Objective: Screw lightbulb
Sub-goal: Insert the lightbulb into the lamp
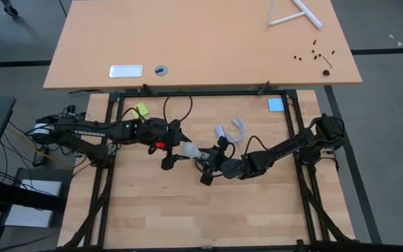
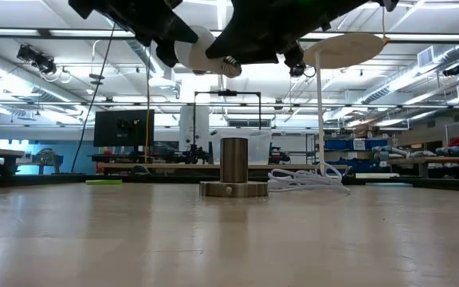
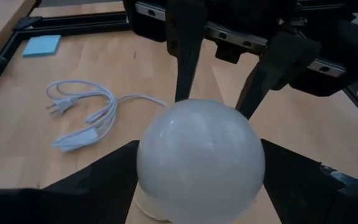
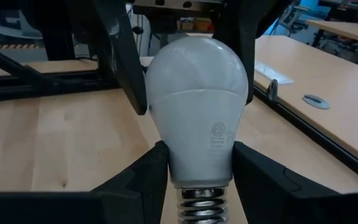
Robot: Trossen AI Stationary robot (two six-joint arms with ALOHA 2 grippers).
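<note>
The white frosted lightbulb (image 1: 189,150) (image 2: 202,49) hangs high over the table's middle, lying nearly level. My right gripper (image 4: 197,149) (image 1: 207,159) is shut on its narrow end, just ahead of the metal screw end (image 4: 199,202). My left gripper (image 3: 199,143) (image 1: 182,151) stands open, one finger on each side of the bulb's round dome (image 3: 201,158). Below them, a grey socket (image 2: 233,171) stands on its round base on the table, and its white cord (image 1: 233,131) lies coiled beside it. My right gripper pinches the bulb's tapering neck (image 4: 197,163) between its two fingers, just ahead of the screw thread. The fingers come roughly level from the table's right and lie along the bulb. The bulb is lifted clear, with its dome pointing away toward my left gripper. My left gripper's fingers (image 4: 126,68) flank the dome; whether they touch it, I cannot tell.
A blue pad (image 1: 276,105) and a yellow-green piece (image 1: 141,109) lie near the far corners of the table inside the black frame (image 1: 201,92). Beyond it stands a second table (image 1: 201,42) with small items on it. The table's near half is bare wood (image 1: 208,217).
</note>
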